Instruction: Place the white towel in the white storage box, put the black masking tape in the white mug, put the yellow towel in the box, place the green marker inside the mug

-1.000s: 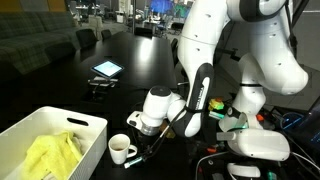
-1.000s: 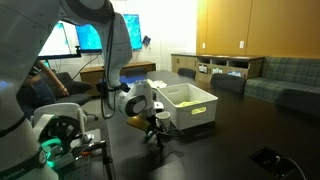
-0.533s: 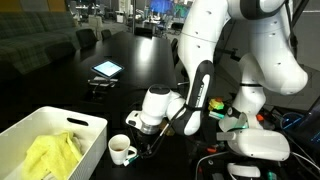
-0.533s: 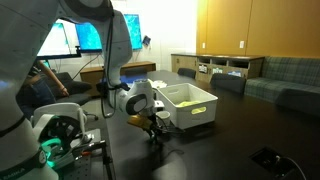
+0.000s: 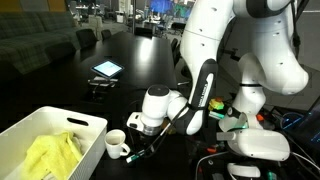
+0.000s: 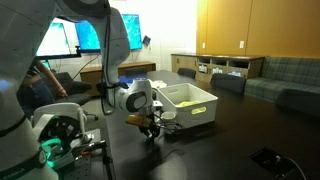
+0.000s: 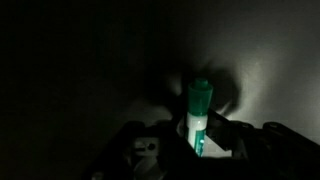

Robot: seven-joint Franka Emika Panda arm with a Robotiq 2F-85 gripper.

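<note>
The yellow towel (image 5: 50, 155) lies crumpled in the white storage box (image 5: 92, 140); the white mug (image 5: 117, 147) stands upright at its 3 o'clock. In the wrist view, the green marker (image 7: 198, 112) points to 12 o'clock.

1. We find the wrist view nearly black; the green marker (image 7: 197, 108), held between the gripper's fingers, catches light.
2. Both exterior views are dim and soft, with screens (image 6: 95, 35) glowing far behind the gripper.
3. The white arm (image 5: 250, 40) above it glares.

Marker (image 7: 198, 110) teal-green (barrel perhaps white); mug (image 5: 117, 146) white; towel (image 5: 50, 155) yellow; box (image 5: 95, 125) white.
</note>
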